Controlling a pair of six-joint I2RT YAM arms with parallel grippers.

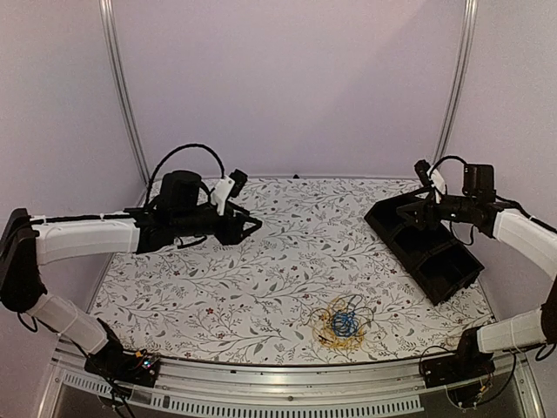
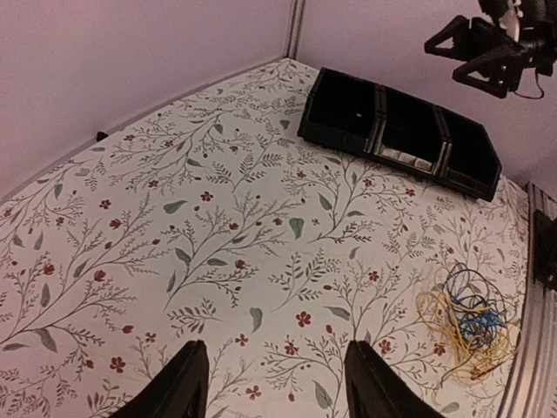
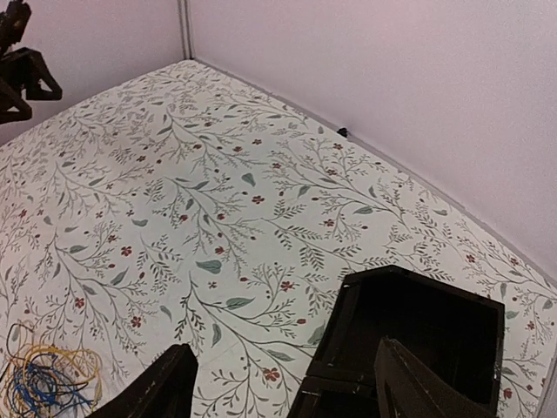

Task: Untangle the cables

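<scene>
Lilac walls [image 1: 287, 78] — floral tabletop [image 1: 261, 279], cables [image 1: 341, 324]

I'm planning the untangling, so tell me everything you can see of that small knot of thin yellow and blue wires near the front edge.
The tangle of thin yellow-orange and blue wires is a small, loose, flattish clump: yellow loops spread outside, blue strands bunched in the middle, all intertwined. They look flexible and plastic-coated. It lies on the floral-patterned table near the front edge, right of centre; nothing else touches it.
</scene>
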